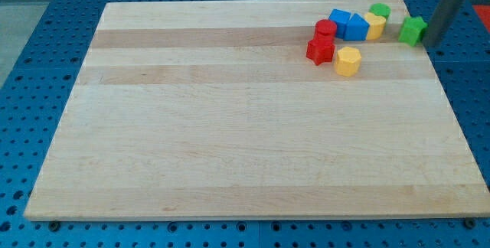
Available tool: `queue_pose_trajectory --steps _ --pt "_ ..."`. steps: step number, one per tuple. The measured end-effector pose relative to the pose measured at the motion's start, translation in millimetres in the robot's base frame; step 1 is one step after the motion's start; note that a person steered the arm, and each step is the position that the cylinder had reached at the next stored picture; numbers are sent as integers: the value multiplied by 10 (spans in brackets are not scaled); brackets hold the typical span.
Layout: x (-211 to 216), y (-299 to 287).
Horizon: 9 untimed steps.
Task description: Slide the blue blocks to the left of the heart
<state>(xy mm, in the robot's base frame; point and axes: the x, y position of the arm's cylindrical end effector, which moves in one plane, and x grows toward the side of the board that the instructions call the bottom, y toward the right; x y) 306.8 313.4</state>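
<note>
Two blue blocks sit side by side near the view's top right: one (339, 20) is further left and up, the other, triangle-like one (357, 27) is right of it. The right one touches a yellow block (375, 26) on its right that looks like the heart. My tip (432, 44) is at the board's right edge, just right of a green block (412, 31) and well right of the blue blocks. The rod leans up toward the view's top right.
A red cylinder (326, 28) touches the blue blocks on their left, with a second red block (320, 50) below it. A yellow hexagon (347, 61) lies below the cluster. A green cylinder (380, 10) sits above the yellow heart. The wooden board (230, 125) lies on blue pegboard.
</note>
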Motion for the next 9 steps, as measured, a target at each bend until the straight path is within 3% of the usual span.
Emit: queue_pose_trajectory --steps 2,7,9 --pt "-11 -24" --pt "-10 -1820" --pt "-217 -2269"
